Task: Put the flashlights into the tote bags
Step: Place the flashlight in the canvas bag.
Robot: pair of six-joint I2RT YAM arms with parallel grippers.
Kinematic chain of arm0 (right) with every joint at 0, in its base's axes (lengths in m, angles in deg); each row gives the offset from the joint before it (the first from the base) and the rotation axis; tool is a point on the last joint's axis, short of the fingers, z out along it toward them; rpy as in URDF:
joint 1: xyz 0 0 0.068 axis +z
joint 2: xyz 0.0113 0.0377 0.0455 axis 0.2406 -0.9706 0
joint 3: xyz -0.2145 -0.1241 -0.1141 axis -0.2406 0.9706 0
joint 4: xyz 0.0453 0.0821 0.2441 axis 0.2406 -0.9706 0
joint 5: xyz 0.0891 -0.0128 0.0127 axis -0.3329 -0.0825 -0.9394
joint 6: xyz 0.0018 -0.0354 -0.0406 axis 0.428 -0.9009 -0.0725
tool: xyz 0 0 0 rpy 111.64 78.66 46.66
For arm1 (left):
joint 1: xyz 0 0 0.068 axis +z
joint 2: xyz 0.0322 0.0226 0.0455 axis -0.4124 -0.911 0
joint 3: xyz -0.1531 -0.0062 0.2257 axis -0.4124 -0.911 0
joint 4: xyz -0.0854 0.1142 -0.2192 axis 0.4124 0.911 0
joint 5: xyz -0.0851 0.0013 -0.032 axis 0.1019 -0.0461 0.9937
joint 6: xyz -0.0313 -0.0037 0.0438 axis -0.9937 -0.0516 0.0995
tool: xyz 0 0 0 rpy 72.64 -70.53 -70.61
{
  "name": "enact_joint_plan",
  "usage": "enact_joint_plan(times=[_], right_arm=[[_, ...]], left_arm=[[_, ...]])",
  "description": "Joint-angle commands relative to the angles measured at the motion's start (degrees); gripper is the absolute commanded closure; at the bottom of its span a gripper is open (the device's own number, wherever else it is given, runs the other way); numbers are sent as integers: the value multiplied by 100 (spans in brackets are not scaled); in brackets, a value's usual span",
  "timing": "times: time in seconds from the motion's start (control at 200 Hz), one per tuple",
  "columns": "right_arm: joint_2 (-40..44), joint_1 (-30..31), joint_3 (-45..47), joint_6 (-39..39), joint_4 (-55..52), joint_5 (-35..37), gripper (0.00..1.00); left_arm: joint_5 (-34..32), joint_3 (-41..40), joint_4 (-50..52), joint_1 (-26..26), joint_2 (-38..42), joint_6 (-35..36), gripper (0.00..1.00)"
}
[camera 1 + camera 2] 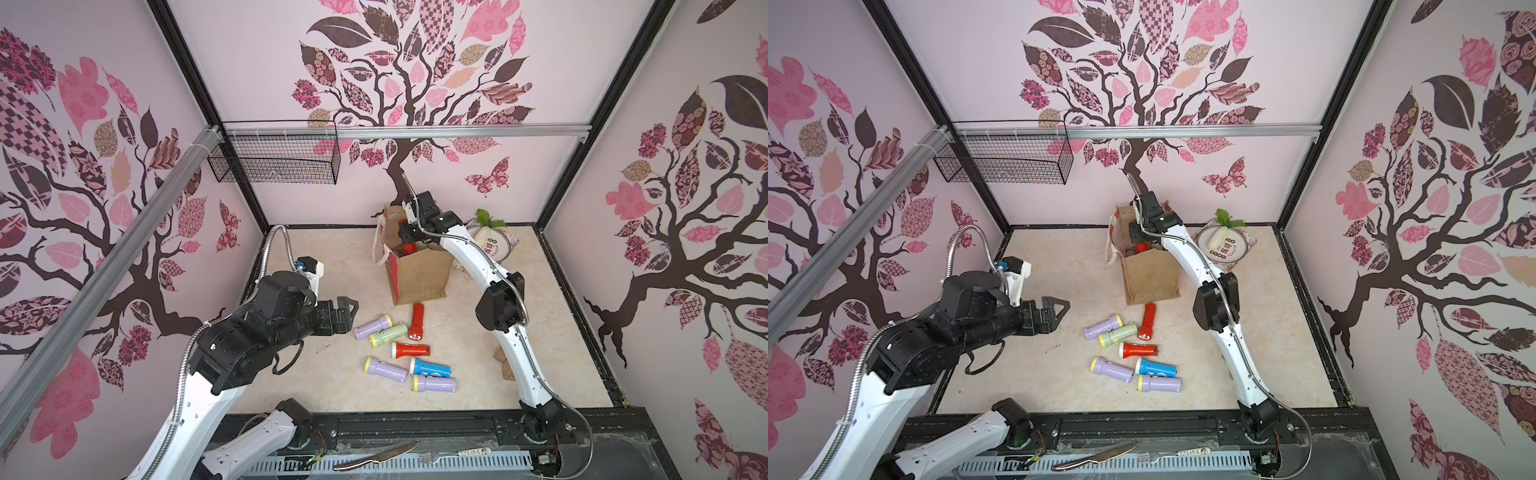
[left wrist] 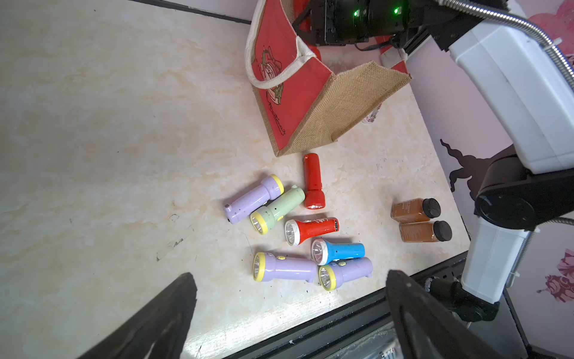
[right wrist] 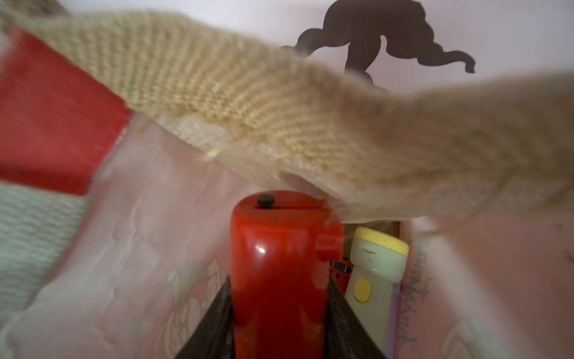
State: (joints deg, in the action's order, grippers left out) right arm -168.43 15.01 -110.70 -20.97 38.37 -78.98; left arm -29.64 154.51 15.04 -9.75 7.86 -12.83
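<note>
Holding red flashlight (image 3: 279,248), right gripper (image 3: 279,298) inside tote bag (image 1: 419,274).

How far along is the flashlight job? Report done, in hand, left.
Done: a pale green flashlight stands inside the tote bag. In hand: the right gripper holds a red flashlight within the bag's mouth. Left: seven flashlights lie on the table; the left gripper hovers open beside them.

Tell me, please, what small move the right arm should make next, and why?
Probably open the right gripper and let the red flashlight drop. Its jaws are closed on the flashlight, which is inside the mouth of the tote bag, and a pale green flashlight sits farther in, so nothing seems left to do but release.
</note>
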Motion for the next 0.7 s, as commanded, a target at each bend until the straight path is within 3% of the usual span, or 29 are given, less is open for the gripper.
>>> enact_joint_plan(times=[0.0,0.08,0.46,0.695], right_arm=[[-210,-32,-248,33,24,-14,100],[-173,-33,-243,19,5,-12,100],[440,-34,-93,139,178,64,44],[852,-7,-153,269,133,-39,21]], left_arm=[[-149,-160,-192,8,80,-67,2],[-179,-194,-227,3,121,-97,2],[-258,-318,-266,4,282,-199,2],[-285,-353,-157,1,284,-238,2]])
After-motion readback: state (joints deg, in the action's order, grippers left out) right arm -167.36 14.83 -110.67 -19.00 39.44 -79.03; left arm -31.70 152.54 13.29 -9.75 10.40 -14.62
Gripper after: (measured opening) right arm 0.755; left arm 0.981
